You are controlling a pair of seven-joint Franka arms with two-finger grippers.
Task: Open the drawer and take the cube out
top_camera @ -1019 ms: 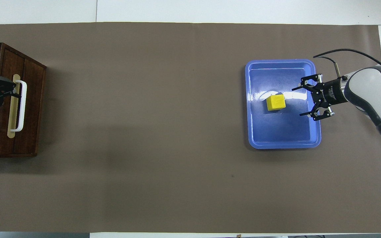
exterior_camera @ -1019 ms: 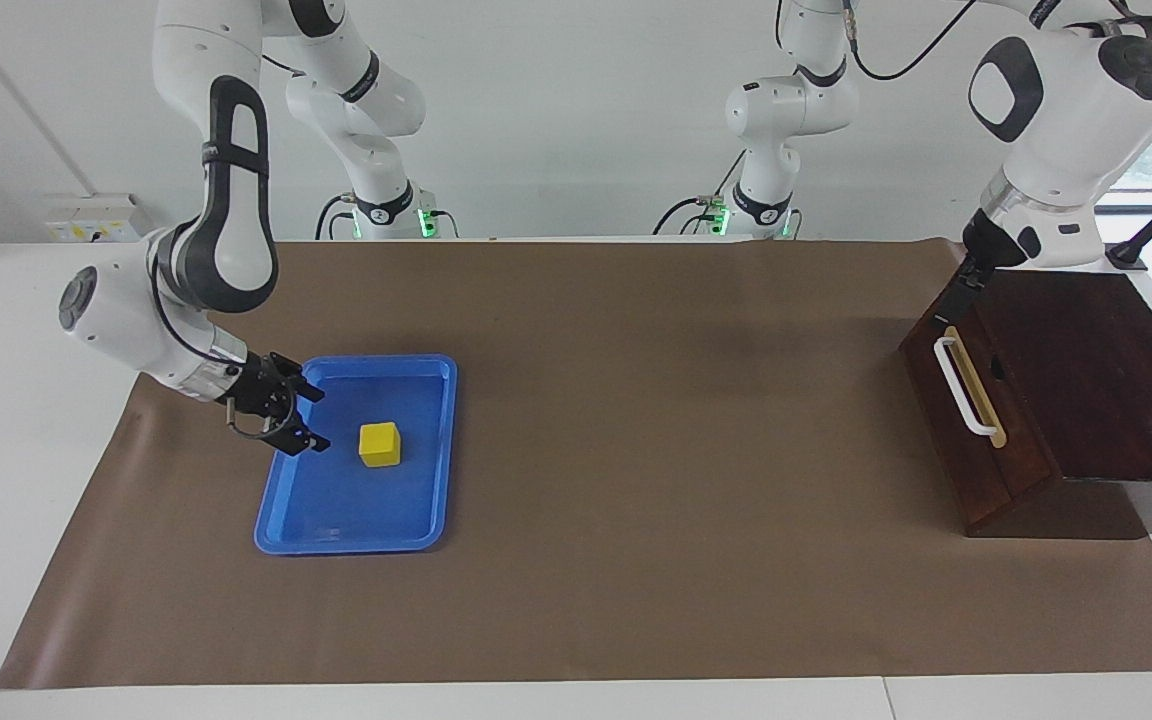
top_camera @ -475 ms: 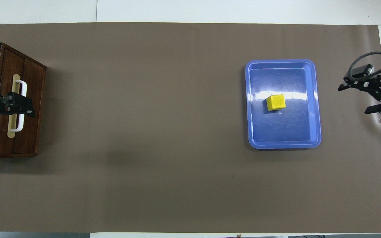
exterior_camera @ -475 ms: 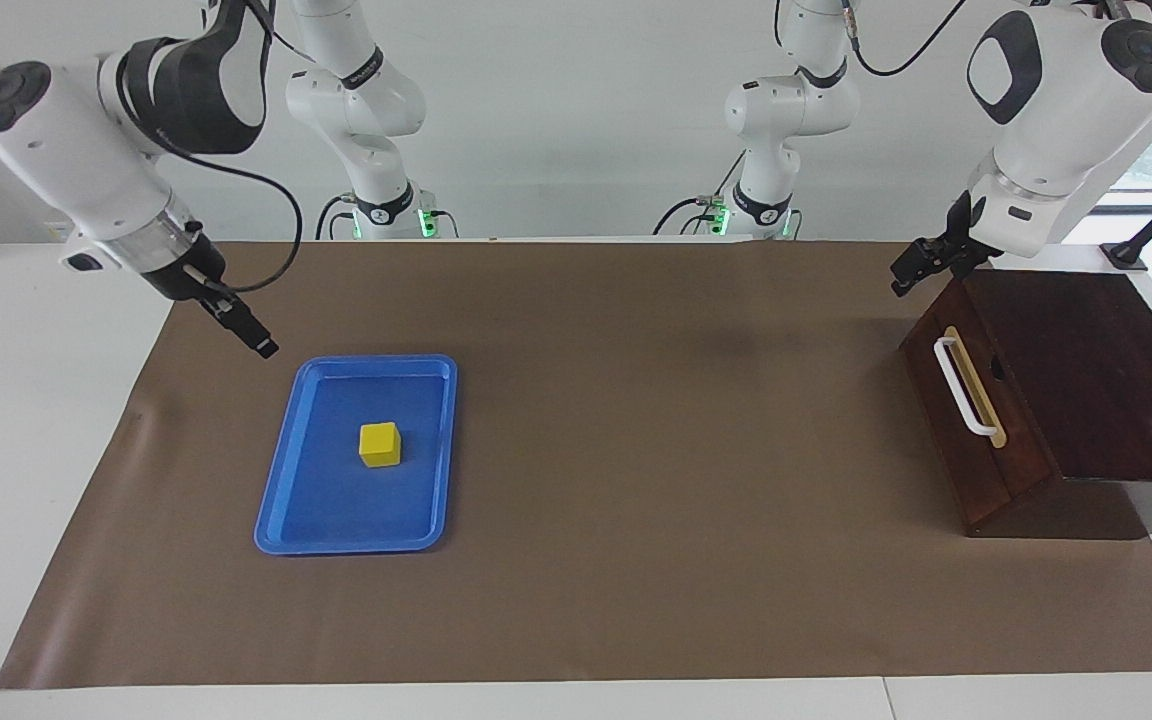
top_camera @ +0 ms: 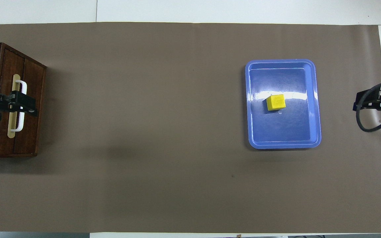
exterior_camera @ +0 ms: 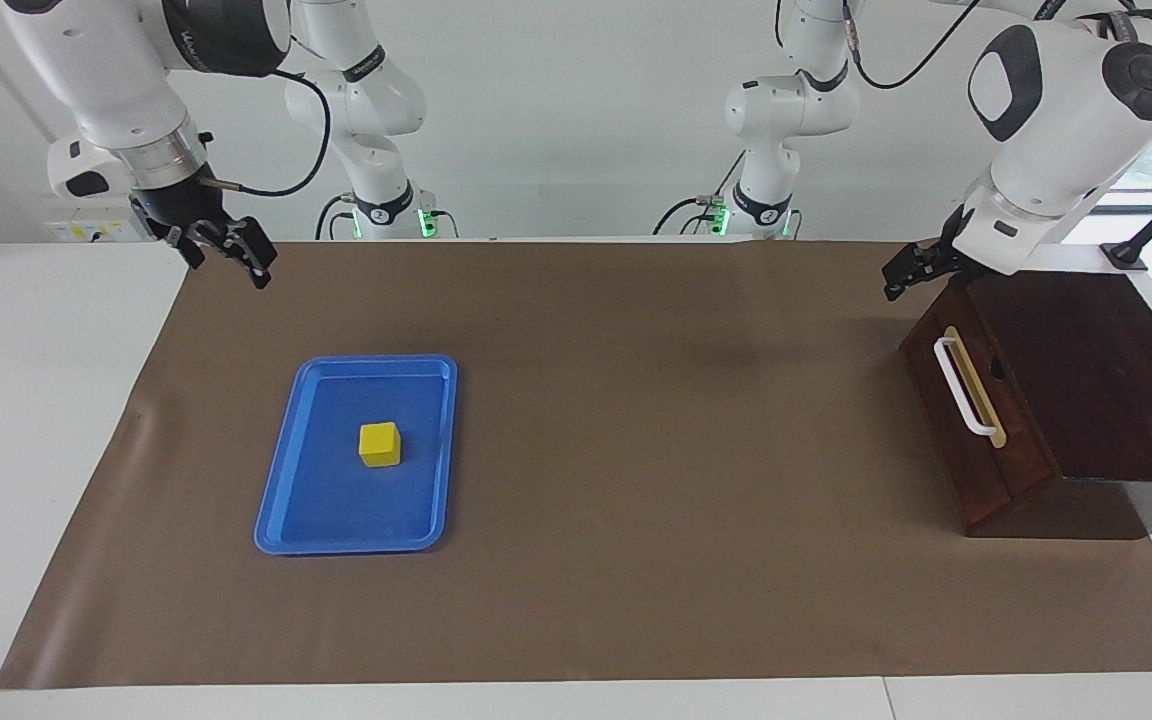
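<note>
The yellow cube lies in the blue tray toward the right arm's end of the table; it also shows in the overhead view. The dark wooden drawer sits shut in its box at the left arm's end, its white bar handle facing the table's middle. My left gripper is raised beside the box's top corner, and from above it covers the handle. My right gripper is open, empty and raised over the mat's edge, away from the tray.
A brown mat covers the table. The blue tray holds only the cube. A black cable loops from the right wrist over the mat's edge.
My right gripper has risen from the tray beside the cube and drawn back toward the robots, empty. My left gripper has shifted only slightly near the box's top edge.
</note>
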